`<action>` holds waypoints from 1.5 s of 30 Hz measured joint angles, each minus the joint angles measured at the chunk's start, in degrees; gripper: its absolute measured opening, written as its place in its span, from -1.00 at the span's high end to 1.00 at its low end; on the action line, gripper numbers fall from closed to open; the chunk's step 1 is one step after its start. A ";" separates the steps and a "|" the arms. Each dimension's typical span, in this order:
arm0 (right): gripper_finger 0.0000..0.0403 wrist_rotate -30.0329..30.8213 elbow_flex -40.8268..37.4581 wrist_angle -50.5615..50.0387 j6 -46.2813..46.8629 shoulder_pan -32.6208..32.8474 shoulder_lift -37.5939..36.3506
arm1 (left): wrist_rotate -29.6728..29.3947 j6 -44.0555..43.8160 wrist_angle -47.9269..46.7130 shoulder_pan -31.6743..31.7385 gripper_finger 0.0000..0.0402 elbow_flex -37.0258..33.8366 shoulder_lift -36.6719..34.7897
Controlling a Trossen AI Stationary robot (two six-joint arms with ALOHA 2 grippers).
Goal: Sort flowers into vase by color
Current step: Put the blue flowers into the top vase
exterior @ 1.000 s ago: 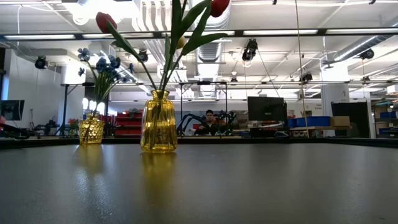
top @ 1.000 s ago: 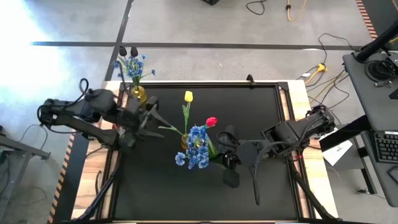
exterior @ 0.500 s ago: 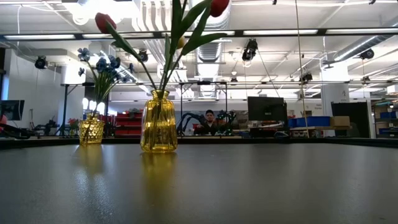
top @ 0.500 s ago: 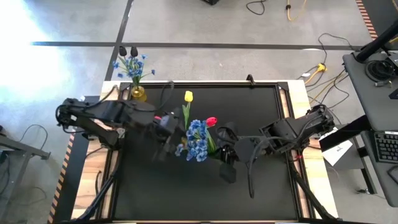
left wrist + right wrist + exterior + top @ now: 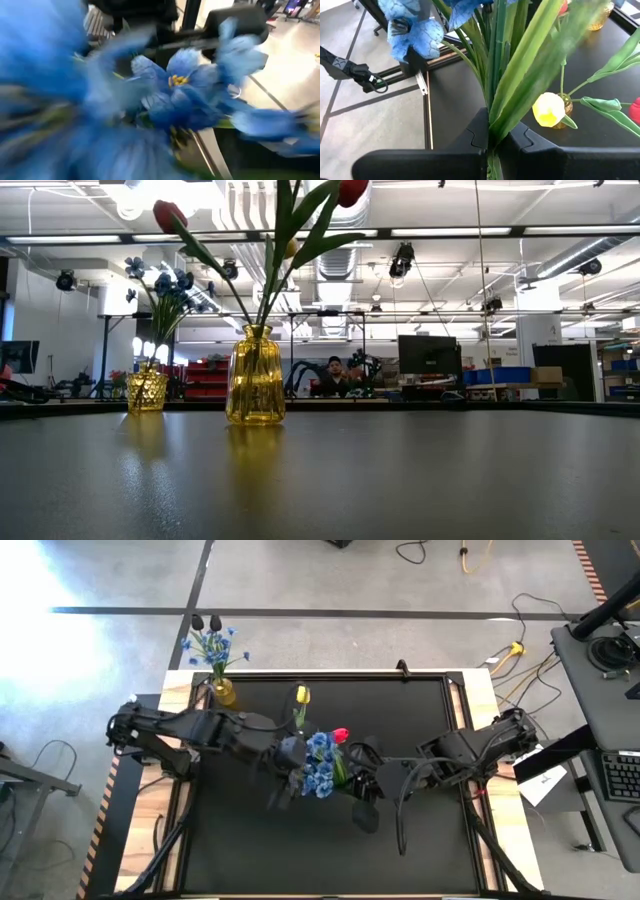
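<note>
Over worktop [image 5: 420, 840] centre we note right end effector [image 5: 492, 142] clamped on blue bunch [image 5: 320, 762] stems; left end effector [image 5: 285, 780] alongside blossoms, finger state indeterminable; yellow vase [image 5: 255, 376] beneath.

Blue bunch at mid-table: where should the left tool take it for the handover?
My judgement: grip the bare green stems under the blossoms, just above the right tool pinching their base. The blossoms are soft and spread wide. The left tool is already against them, so approach from its side, lower.

Blue blossom bunch [image 5: 318, 762] at mid-table beside red tulip [image 5: 340, 735] and yellow tulip [image 5: 302, 695].
</note>
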 joint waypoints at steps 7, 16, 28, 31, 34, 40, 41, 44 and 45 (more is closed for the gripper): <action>0.92 1.47 -0.04 0.13 0.92 -0.09 0.07 | -2.33 -1.05 2.24 0.02 -0.12 0.44 1.39; 0.38 4.42 -0.13 0.81 0.37 -0.09 0.24 | -10.32 -2.01 -0.34 0.22 0.80 0.42 1.50; -0.23 4.25 0.77 7.92 -3.44 2.28 -2.27 | -11.79 -1.27 -11.65 -1.88 0.99 3.63 -7.32; -0.31 6.93 2.17 9.42 -6.78 4.34 -3.20 | -15.37 -2.01 -19.43 -1.88 1.00 3.60 -11.74; -0.35 10.61 4.16 10.86 -11.05 6.53 -3.61 | -18.34 -4.57 -27.19 -1.86 1.00 3.43 -16.27; -0.35 15.02 7.50 10.86 -15.84 8.35 -3.78 | -27.94 -9.21 -35.07 -1.86 1.00 3.43 -25.63; -0.34 15.06 7.75 10.84 -16.44 8.32 -3.78 | -30.27 -9.51 -35.40 -1.86 1.00 3.43 -26.98; -0.32 15.18 8.11 10.83 -18.02 7.46 -3.78 | -40.13 -12.10 -38.24 -1.86 1.00 3.43 -30.71; -0.31 15.20 8.11 10.78 -18.48 7.06 -3.78 | -44.85 -14.79 -41.07 -1.86 1.00 3.43 -31.72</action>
